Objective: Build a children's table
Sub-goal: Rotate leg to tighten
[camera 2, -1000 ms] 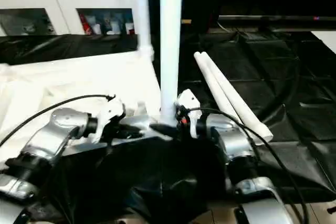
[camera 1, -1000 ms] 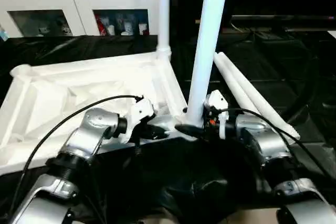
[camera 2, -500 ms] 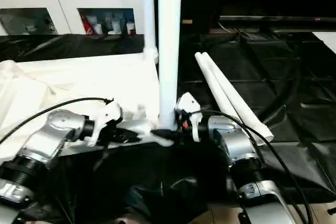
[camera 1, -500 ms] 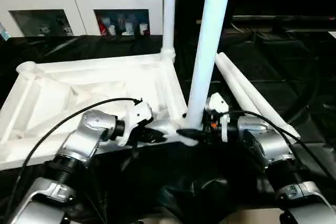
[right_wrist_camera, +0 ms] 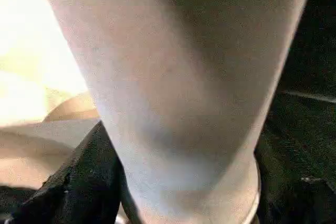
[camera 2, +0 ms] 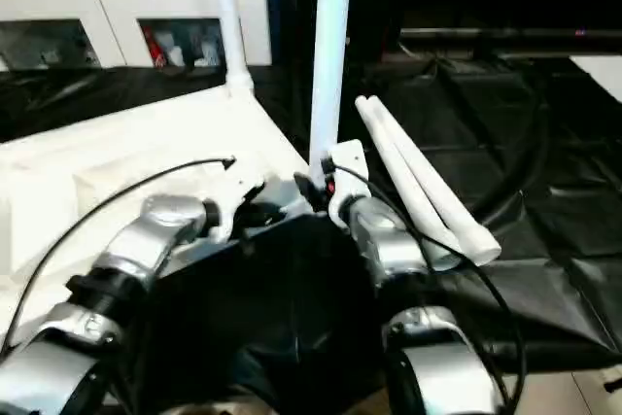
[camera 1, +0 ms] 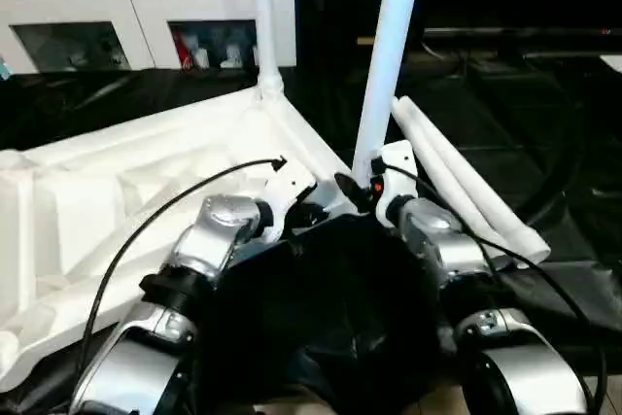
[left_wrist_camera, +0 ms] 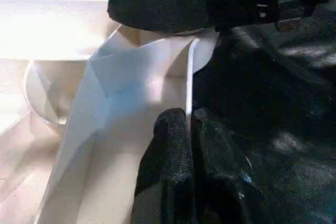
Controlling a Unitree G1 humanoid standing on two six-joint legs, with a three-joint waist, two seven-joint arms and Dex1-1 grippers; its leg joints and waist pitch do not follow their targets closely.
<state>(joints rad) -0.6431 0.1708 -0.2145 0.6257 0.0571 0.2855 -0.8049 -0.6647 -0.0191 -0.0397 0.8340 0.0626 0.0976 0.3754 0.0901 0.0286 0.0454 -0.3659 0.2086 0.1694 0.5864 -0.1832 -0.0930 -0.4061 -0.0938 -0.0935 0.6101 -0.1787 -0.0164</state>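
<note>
We see the head views dim over the black cloth (camera 1: 544, 143), while the white top (camera 1: 117, 191) glares and loses its rib detail. The near forearms blur softly. In the right wrist view the leg (right_wrist_camera: 178, 77) sits close and unfocused, shaded along its upper part.

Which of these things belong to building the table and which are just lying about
Job:
- white ribbed plastic tabletop
- far upright white tube leg
- near upright white tube leg
- two loose white tube legs

Lying about:
- white glass-door cabinet
- black crinkled sheet
</note>
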